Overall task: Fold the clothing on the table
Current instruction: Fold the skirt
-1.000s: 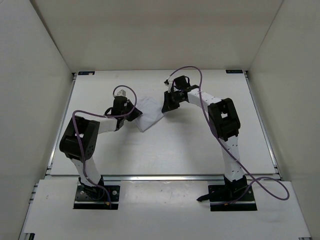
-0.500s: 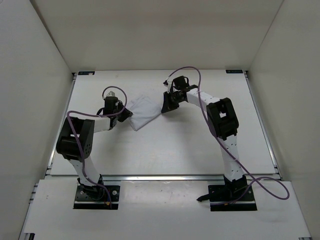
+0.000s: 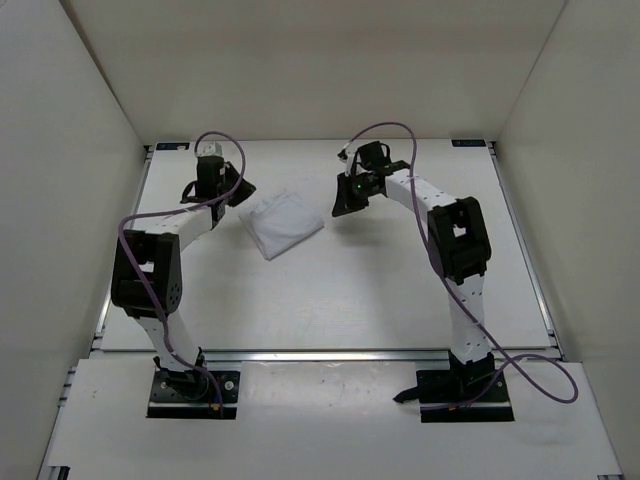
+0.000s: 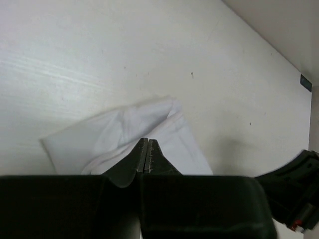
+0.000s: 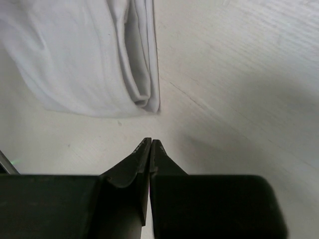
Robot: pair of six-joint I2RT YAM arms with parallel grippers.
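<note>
The white garment (image 3: pixel 283 222) lies flat on the table (image 3: pixel 360 290) between the two hands, its long side running from the left gripper (image 4: pixel 147 145) across toward the right gripper (image 5: pixel 150 144). The left is the nearer: its jaws are pressed together right over the cloth, which spreads ahead of and beneath its tips, though I cannot tell whether a thin layer is caught. The right gripper's jaws are pressed together on nothing, the folded edge just ahead and to its left. Over the last second the left hand has swung farther out, the garment's edge has spread after it, and the right has drawn back off the cloth.
</note>
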